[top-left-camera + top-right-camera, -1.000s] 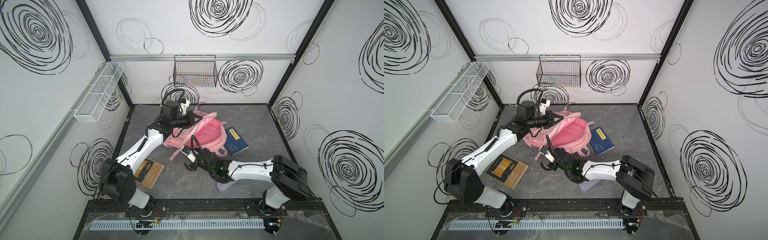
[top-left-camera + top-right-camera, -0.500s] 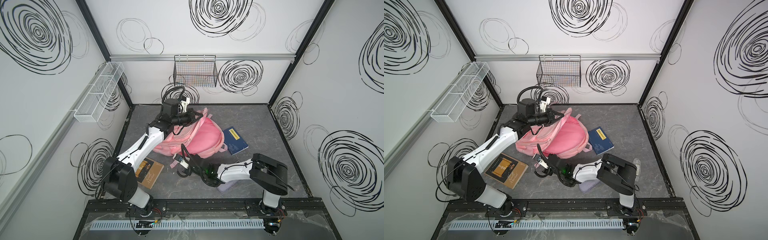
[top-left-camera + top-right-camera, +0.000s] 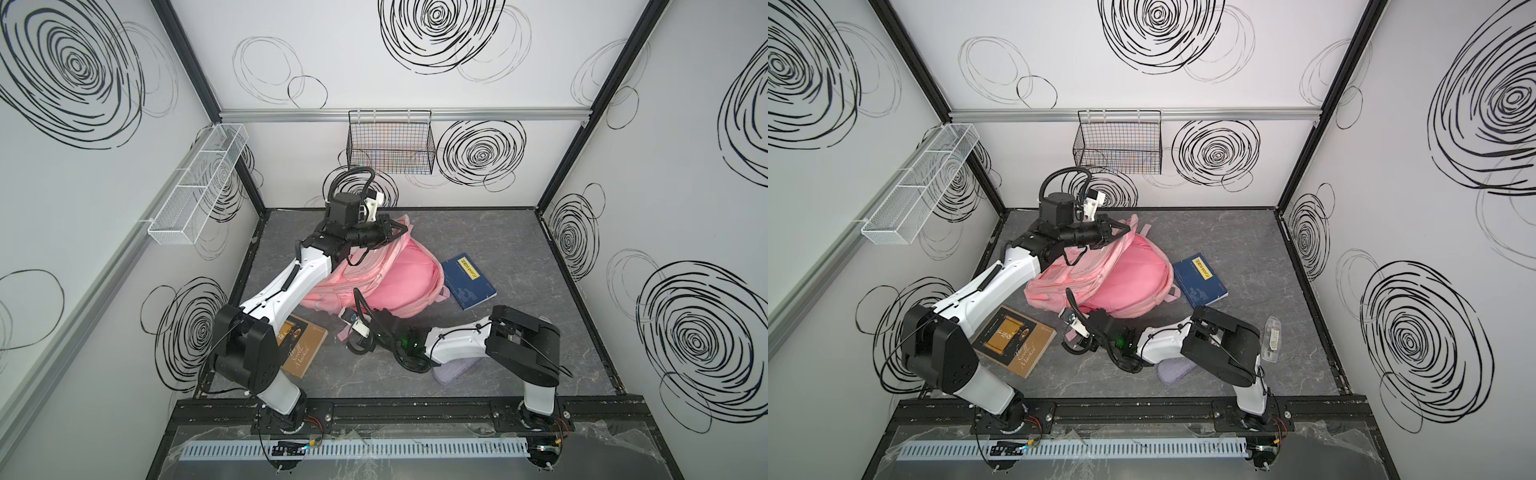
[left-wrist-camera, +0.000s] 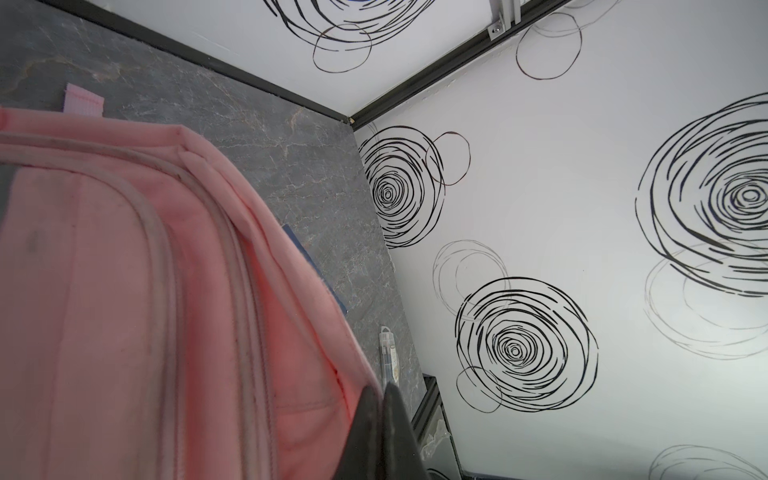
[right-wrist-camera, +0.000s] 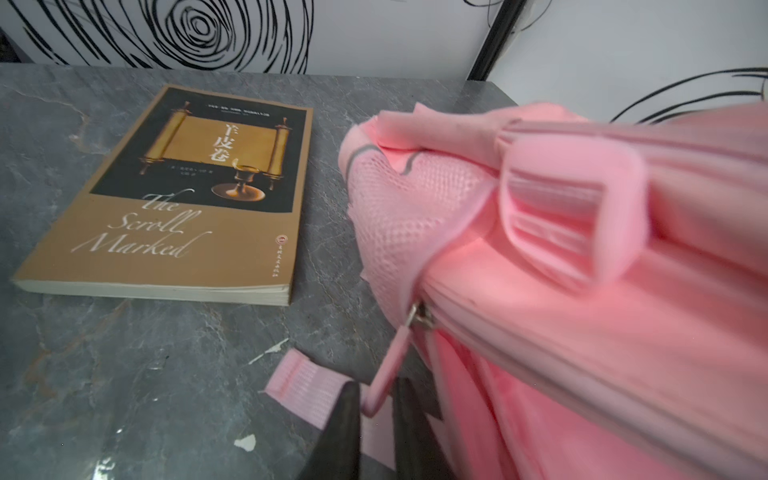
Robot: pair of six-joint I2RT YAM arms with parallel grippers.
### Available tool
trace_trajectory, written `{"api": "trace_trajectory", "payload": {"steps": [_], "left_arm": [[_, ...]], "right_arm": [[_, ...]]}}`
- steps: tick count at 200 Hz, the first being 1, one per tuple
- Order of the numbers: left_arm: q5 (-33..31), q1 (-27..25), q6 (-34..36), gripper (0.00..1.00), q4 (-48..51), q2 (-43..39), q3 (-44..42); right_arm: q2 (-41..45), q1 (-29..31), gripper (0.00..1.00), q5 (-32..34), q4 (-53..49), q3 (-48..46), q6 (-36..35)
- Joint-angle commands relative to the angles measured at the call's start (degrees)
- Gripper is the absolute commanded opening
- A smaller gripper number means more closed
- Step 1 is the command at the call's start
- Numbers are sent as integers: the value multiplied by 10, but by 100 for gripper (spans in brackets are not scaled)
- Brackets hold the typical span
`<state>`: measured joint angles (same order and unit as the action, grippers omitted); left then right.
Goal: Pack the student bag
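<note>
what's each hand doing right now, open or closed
left hand: closed, pinching the top edge of the student bag.
right hand: slightly open; the zipper pull hangs in the gap, not pinched.

brown bk (image 5: 166, 195), "The Scroll Marked", "羊皮卷"

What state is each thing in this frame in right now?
student bag: lying down, top end held up, main zip open.
left gripper: jaws shut on the bag's top.
right gripper: jaws parted, zipper pull between them.
brown book: closed, lying flat.
blue book: closed, flat beside the bag.
lilac pouch: partly hidden; zip not visible.
</note>
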<state>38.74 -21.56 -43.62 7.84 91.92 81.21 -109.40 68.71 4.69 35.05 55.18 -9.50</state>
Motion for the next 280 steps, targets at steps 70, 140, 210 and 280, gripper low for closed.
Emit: {"api": "trace_trajectory", "payload": {"steps": [70, 140, 210, 280], "left_arm": [[-78, 2, 285, 0, 118, 18, 20], [-204, -25, 416, 0, 224, 63, 71], [-260, -36, 497, 0, 219, 31, -7], [-264, -65, 527, 13, 225, 8, -22]], "right_arm": [[174, 0, 46, -106, -100, -92, 123], [377, -90, 47, -92, -212, -189, 223], [489, -326, 57, -108, -318, -198, 273], [396, -572, 61, -278, -362, -140, 292]]}}
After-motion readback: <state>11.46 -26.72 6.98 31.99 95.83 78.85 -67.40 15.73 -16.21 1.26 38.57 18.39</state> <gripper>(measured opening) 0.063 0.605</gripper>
